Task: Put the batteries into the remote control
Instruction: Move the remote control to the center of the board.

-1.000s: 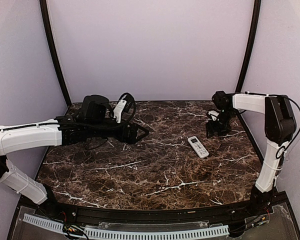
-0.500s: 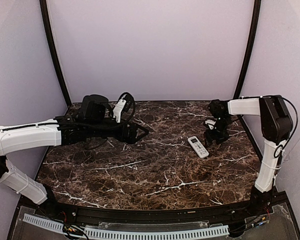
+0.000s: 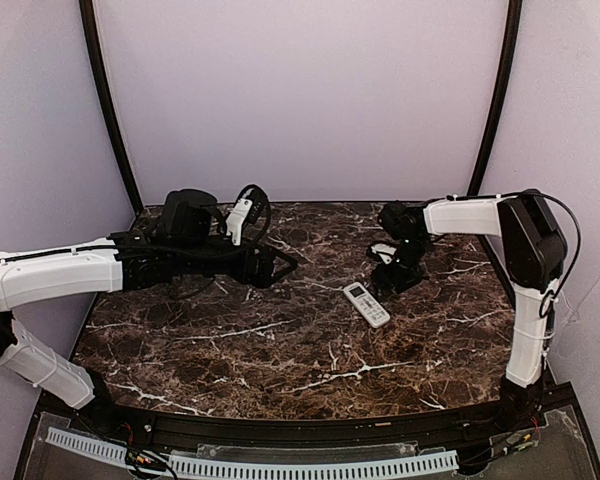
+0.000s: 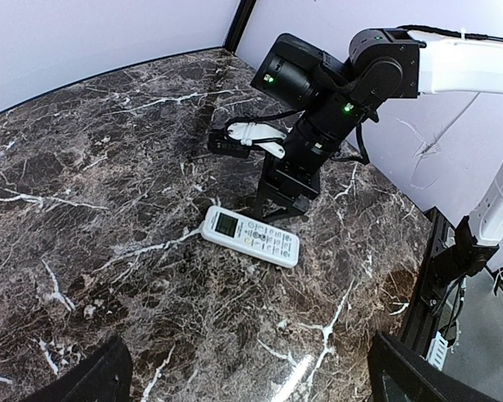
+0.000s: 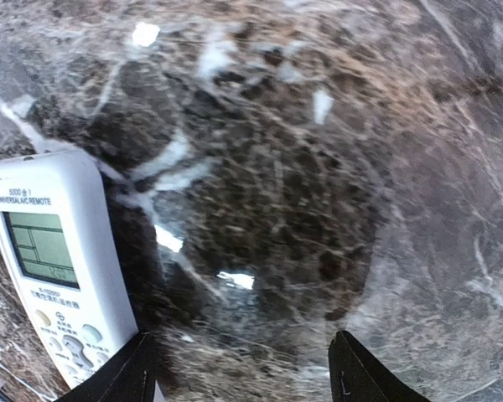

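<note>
Top external view: the remote control (image 3: 366, 304) lies face up on the marble table (image 3: 230, 350), right of centre in the frame. The right gripper (image 3: 388, 280) points down just behind it, jaws spread, nothing between them. The left gripper (image 3: 280, 266) hovers centre-left, also wide open and empty.

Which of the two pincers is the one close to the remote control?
The right pincer. It is open and sits low beside the screen end of the remote control. The left pincer is open too, but well away from it.
</note>
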Available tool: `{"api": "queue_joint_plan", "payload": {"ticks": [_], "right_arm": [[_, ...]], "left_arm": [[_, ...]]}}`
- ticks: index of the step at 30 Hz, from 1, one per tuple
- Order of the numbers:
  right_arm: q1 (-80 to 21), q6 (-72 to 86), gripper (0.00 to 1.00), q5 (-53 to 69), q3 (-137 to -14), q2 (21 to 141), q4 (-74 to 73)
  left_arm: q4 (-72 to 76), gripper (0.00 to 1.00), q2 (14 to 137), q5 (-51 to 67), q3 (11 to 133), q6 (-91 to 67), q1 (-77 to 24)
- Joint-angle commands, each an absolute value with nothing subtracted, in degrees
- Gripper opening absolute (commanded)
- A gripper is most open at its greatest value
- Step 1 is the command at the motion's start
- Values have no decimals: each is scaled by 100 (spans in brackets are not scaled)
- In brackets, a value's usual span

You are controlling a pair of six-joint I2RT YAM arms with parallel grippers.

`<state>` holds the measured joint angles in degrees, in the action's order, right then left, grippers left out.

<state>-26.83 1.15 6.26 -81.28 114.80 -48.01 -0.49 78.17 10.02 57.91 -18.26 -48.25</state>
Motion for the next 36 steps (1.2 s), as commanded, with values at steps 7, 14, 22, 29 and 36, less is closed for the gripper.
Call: {"api": "queue_joint_plan", "payload": {"ticks": [7,14,22,29,36], "right_arm": [[-3248,401,70,1119,-8049,11525,-4988],[-3858,564,70,1489,-8031,11572,-4970],[-4276,752,70,1579,-7790,11408,-4924],[-4620,895,71,1736,-7620,11306,-4726],[-4764,888,71,1744,-7731,11417,-4609]], "left_arm": [[-48,99,7708,999,5772,-1846,-4797],[-143,99,7720,835,5789,-1856,-4792],[-296,99,7768,783,5812,-2094,-4627],[-354,99,7794,784,5788,-2246,-4440],[-404,98,7818,883,5758,-2365,-4272]]}}
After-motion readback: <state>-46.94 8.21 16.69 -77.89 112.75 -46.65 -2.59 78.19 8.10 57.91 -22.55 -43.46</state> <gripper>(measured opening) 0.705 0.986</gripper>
